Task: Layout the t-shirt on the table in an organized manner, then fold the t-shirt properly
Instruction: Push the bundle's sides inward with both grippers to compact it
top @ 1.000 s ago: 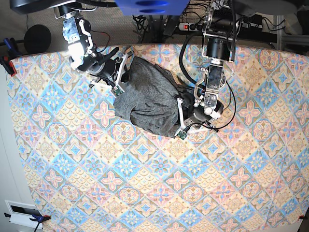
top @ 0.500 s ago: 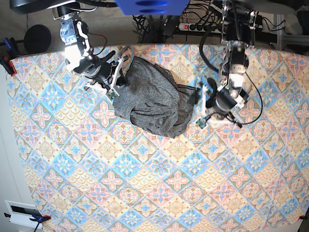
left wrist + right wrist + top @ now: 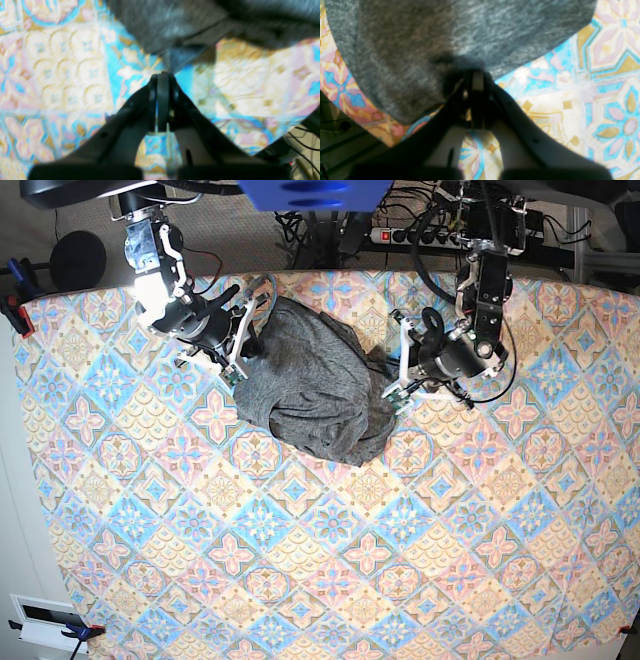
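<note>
The dark grey t-shirt [image 3: 315,390] lies crumpled in a heap on the far middle of the patterned table [image 3: 330,560]. My right gripper [image 3: 246,345] is at the heap's left edge. In the right wrist view this gripper [image 3: 476,73] is shut, with the t-shirt [image 3: 420,37] bunched over its tips. My left gripper [image 3: 394,383] is at the heap's right edge. In the left wrist view it [image 3: 162,75] is shut, and a drawn-out point of the t-shirt [image 3: 175,25] runs into its tips above the table [image 3: 62,62].
Behind the table's far edge lie a power strip and cables [image 3: 400,235]. A black round object [image 3: 78,260] and clamps [image 3: 15,310] sit at the far left. A white box [image 3: 45,620] is at the near left corner.
My left arm swung from the t-shirt's near right corner out to the right, then up to the heap's right edge. The right arm barely shifted. Both grippers stayed shut.
</note>
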Controlling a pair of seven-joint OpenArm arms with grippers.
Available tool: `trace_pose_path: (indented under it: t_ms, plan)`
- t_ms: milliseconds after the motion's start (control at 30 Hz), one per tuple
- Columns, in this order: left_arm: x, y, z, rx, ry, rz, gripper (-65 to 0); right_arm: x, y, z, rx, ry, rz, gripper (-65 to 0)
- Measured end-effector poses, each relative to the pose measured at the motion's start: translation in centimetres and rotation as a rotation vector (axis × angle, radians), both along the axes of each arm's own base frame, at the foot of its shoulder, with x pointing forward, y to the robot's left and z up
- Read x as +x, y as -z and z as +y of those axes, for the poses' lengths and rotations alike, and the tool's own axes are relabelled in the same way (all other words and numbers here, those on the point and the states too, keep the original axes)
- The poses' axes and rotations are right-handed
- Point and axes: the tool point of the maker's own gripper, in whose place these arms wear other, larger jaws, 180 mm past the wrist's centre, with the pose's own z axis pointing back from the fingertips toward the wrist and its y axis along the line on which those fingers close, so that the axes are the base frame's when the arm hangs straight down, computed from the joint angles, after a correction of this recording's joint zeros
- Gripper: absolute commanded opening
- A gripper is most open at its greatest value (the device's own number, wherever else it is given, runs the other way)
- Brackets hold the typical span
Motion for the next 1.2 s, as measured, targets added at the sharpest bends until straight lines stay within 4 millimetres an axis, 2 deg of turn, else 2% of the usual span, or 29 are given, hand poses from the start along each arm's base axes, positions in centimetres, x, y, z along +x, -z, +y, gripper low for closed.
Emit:
trace_pose_path:
  t_ms: [100, 233, 433, 667, 767, 967, 1067, 1200]
  plan:
    - [1.1, 1.0, -1.0, -0.033, -0.018, 0.036, -65.0, 0.0, 0.0, 0.0, 0.0, 0.0, 0.001, -65.0]
    - [1.0, 2.9, -1.4, -0.061, -0.032, 0.103, -65.0, 0.0, 0.0, 0.0, 0.0, 0.0, 0.0, -65.0]
    - [2.4, 3.1, -1.9, -0.096, -0.032, 0.112, -65.0, 0.0, 0.0, 0.0, 0.001, 0.001, -0.001, -65.0]
    - [5.7, 2.8, -3.7, -0.123, -0.094, 0.123, -65.0, 0.0, 0.0, 0.2, 0.008, 0.002, -0.002, -65.0]
    - [6.7, 2.6, -6.1, -0.124, -0.054, 0.121, -65.0, 0.0, -0.1, 0.3, 0.012, 0.003, -0.001, -65.0]
    - [9.1, 2.8, -11.1, -0.2, -0.125, 0.101, -65.0, -0.1, -0.3, 2.2, 0.061, 0.011, 0.004, -65.0]
    - [10.5, 2.9, -13.2, -0.257, -0.162, 0.091, -65.0, 0.1, -0.4, 2.2, 0.065, 0.018, -0.002, -65.0]
    - [11.2, 3.1, -15.1, -0.308, -0.175, 0.086, -65.0, 0.1, -0.4, 2.3, 0.067, 0.019, -0.002, -65.0]
